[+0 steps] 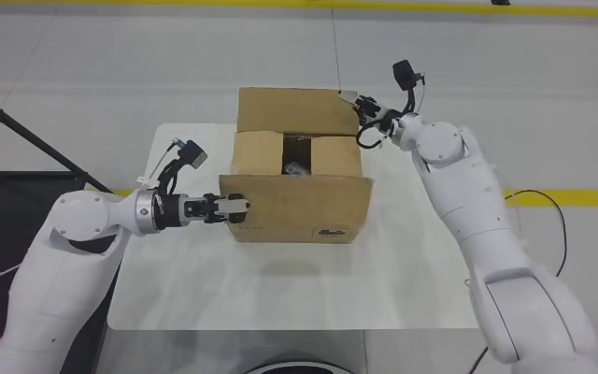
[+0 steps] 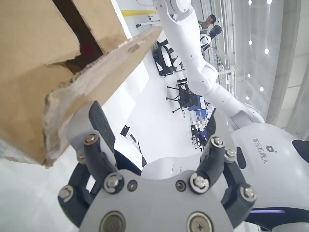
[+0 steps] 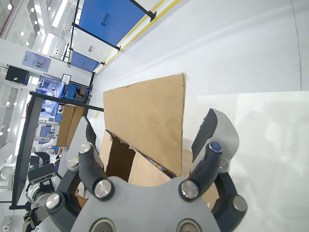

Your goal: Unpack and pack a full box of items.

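Unpacking barely begun: left pincer [image 1: 240, 208] released at the box's [image 1: 252, 154] near flap [image 1: 294, 210], right pincer [image 1: 358, 105] released at far flap [image 1: 290, 110]; next, part inner flaps [image 1: 334, 154].

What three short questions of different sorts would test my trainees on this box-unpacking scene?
1. True or false: the cardboard box is sealed shut on top.
2. What does the left gripper sit beside? A) the box's near flap, folded outward; B) a roll of tape; C) a plastic tray.
3. Fill in: the jaws of the right gripper stand ___.

Key: 1 false; 2 A; 3 open.
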`<state>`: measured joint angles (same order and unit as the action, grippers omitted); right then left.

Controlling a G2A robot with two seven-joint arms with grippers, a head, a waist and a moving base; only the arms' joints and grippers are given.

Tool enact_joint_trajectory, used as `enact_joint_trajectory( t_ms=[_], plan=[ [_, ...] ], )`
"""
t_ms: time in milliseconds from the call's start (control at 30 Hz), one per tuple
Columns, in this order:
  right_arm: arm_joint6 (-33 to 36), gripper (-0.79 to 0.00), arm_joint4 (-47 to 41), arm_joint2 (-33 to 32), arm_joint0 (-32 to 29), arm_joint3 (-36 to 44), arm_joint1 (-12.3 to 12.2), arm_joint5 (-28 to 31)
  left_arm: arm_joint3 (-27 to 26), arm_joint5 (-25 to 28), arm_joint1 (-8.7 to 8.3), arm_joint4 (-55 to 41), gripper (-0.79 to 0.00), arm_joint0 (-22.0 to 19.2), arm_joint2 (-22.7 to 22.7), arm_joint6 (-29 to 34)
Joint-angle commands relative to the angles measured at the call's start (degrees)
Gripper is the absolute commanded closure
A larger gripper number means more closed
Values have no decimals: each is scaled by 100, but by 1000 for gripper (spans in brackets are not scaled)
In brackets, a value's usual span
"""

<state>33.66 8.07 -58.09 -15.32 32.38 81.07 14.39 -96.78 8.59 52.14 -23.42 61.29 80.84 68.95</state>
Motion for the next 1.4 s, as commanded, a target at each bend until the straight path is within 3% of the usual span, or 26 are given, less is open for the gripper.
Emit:
enact_joint_trajectory(
  t_ms=[0, 300, 500, 767, 933, 1367],
  plan=[
    [69, -785, -88, 78, 142, -339, 82, 165, 38, -23, 5, 57, -785, -40, -48, -88],
    [916, -785, -928, -89, 480, -1165, 202, 1376, 123, -79, 21, 204, -785, -117, -149, -483],
    [1431, -785, -1408, -342, 495, -1296, 121, 2111, 25, -100, 33, 638, -785, -91, -241, -962],
    [2264, -785, -1949, -717, 338, -1084, -104, 2670, -34, -141, 53, 858, -785, -104, -386, -1191],
    [2961, -785, -2311, -952, 107, -673, -274, 2662, -33, -154, 63, 980, -785, -133, -451, -1289],
    [4099, -785, -2674, -1253, -829, 1099, -677, 1490, 104, -195, 148, 1065, -785, -387, -796, -1641]
  ],
)
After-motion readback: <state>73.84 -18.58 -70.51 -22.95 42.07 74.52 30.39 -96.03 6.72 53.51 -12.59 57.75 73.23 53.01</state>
